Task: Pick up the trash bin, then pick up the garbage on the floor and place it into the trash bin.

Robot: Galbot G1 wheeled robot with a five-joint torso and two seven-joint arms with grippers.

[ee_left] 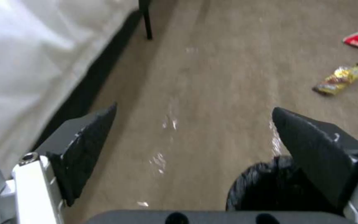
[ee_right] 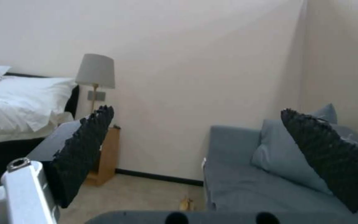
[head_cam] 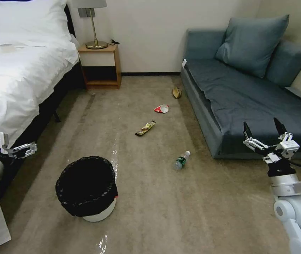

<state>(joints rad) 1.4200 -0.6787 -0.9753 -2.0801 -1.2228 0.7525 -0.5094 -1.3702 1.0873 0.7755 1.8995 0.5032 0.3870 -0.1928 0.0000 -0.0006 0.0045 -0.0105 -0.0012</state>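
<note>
The trash bin stands upright on the carpet, near the front and to my left of centre, close to the bed. It is a small round white bin, and a black bag is folded over its rim, so the mouth looks dark and open. Nothing holds it, so I judge that the first step, picking up the bin, is not yet done.

My left gripper hovers above the floor between the bed and the bin, with its fingers spread wide and nothing between them. In the left wrist view the black rim lies just beside one finger. I think the next move calls for bringing this gripper down and across to the rim, so that one finger goes inside and one outside.

Further out lies the garbage: the bottle nearest, then the yellow wrapper, the red and white packet, and the banana peel beside the sofa.

My right gripper waits raised in front of the sofa, also wide open and empty.
</note>
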